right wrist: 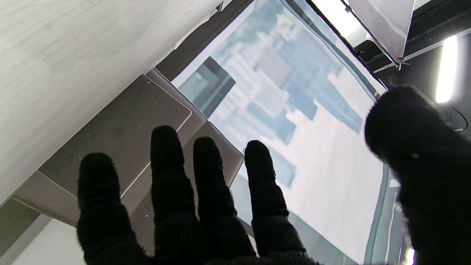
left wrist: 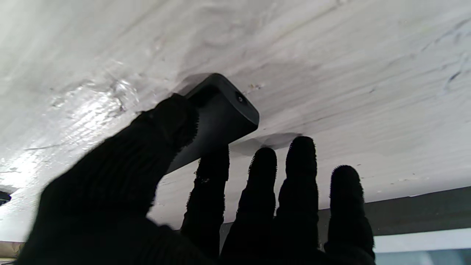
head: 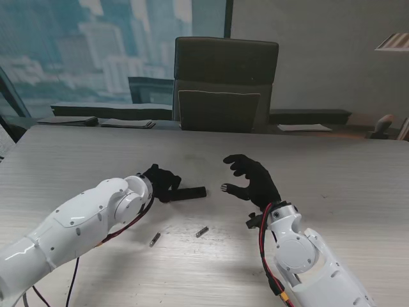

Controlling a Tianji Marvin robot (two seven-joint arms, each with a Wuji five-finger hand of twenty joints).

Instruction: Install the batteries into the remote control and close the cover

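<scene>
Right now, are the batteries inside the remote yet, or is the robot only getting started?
Only getting started. Nothing looks done: both batteries, one and the other, lie loose on the table, nearer to me than the remote control. In hand: the left hand grips the remote's end. The right hand hovers open, holding nothing. Left: loading both batteries and closing the cover, which I cannot make out.

The left hand [head: 161,181] covers the remote control's [head: 190,192] nine-o'clock end, so its battery bay is unseen. Two batteries [head: 202,231] toward six o'clock are too small to read polarity.
</scene>
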